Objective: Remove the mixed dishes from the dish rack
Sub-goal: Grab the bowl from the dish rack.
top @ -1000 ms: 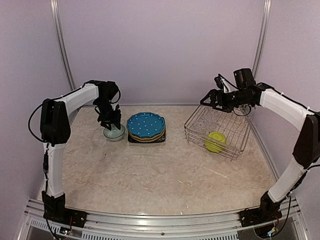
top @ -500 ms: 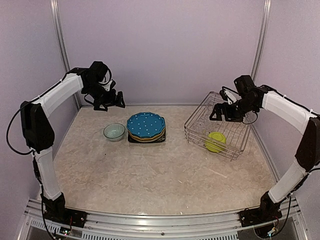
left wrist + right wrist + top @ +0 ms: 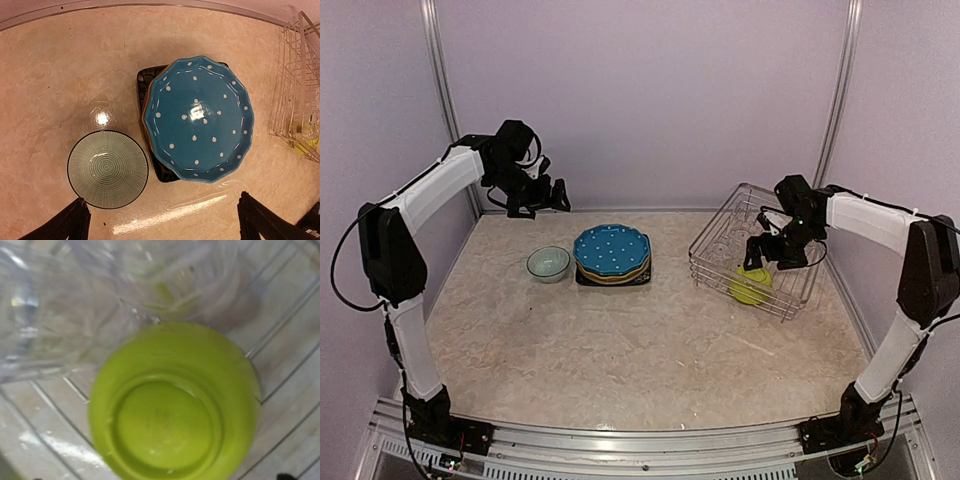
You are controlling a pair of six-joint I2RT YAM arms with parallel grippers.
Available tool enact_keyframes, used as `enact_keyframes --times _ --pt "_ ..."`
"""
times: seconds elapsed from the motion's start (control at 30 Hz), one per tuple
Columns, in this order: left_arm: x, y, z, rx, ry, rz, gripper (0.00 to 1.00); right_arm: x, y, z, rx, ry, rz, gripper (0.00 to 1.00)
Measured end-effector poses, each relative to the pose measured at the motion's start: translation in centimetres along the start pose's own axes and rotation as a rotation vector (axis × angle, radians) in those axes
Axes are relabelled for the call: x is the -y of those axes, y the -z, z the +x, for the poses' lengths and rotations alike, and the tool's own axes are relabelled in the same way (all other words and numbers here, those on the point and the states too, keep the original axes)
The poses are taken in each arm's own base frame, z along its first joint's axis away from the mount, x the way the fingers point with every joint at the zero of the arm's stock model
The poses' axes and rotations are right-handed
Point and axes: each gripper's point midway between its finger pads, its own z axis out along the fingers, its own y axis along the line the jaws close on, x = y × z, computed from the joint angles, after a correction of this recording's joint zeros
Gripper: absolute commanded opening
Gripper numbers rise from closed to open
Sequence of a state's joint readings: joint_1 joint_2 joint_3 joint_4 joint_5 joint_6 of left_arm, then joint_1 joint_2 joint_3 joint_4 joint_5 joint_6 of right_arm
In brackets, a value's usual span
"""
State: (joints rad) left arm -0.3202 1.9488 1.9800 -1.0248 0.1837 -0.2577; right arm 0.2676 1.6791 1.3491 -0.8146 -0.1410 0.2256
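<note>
On the left side of the table the grey-green bowl stands upright, just beside the plate stack: blue plate on top, black plate at the bottom, and only thin edges of others showing between them. You can count these as unloaded. What is left lies in the rack on the right — the lime bowl, upside down on the wires, and the clear glasses just beside it, blurred in the wrist view. Your left gripper hangs high above the bowl and plates, its fingers spread wide and holding nothing. Your right gripper hovers close over the lime bowl, jaws open, not touching it as far as I can see — I judge this bowl is next.
</note>
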Motion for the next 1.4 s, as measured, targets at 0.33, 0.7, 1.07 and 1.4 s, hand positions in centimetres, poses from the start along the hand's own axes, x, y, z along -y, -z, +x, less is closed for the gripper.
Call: enact_keyframes --times 0.33,0.7,1.07,1.4 --pt "-0.3 0.0 0.0 0.0 0.005 -0.003 0.99 0.8 -2.9 0.7 -0.062 -0.017 -0.015 0.99" --pt "-0.3 0.1 -0.1 -0.001 0.009 0.006 0.99 3.9 -2.0 -1.6 0.034 -0.147 -0.202 0.99" --pt "-0.3 0.1 -0.1 -0.002 0.01 0.012 0.99 3.5 -4.1 -0.8 -0.02 -0.189 -0.308 0.99" --pt "-0.4 0.1 -0.1 -0.001 0.011 0.011 0.99 3.4 -5.7 0.0 -0.068 -0.21 -0.339 0.99"
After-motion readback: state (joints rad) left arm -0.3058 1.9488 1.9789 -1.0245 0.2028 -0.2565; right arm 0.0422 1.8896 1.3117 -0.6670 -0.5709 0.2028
